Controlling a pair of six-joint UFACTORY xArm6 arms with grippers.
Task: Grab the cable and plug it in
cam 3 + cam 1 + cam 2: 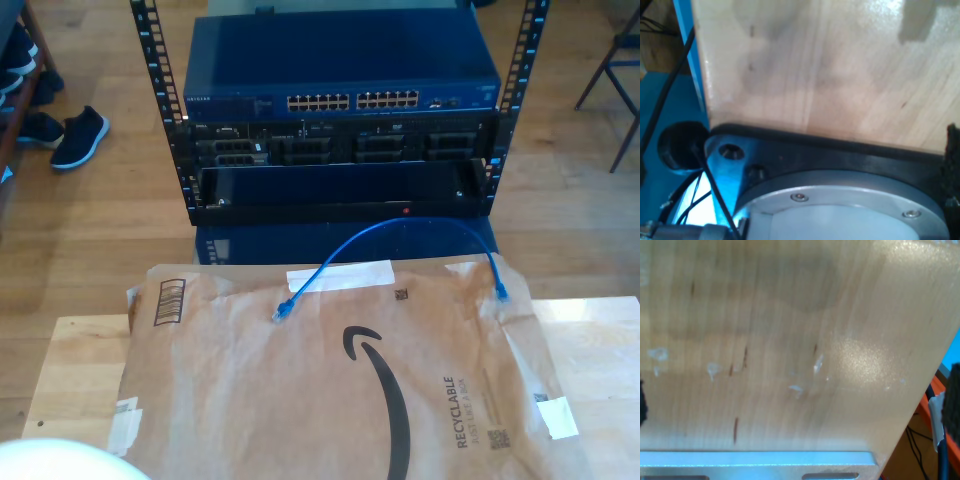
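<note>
The blue cable point(335, 258) lies in an arc on a brown paper mailer point(300, 400) and loops past the table's far edge. One plug point(282, 313) rests at the mailer's middle left in the exterior view. The other plug point(500, 293) rests near the mailer's far right corner in that view. Beyond the table stands a blue network switch point(340, 85) with a row of ports point(352, 101) facing the table. The first wrist view looks down on bare wooden tabletop point(815, 70), and the second wrist view on scratched wood point(790, 340).
The switch sits in a black rack point(340, 150) above other units. A black base plate point(840, 155) and silver flange point(840, 210) sit at the wood's edge. An aluminium strip point(755, 458) borders the wood. Shoes point(75, 135) lie on the floor at the exterior view's left.
</note>
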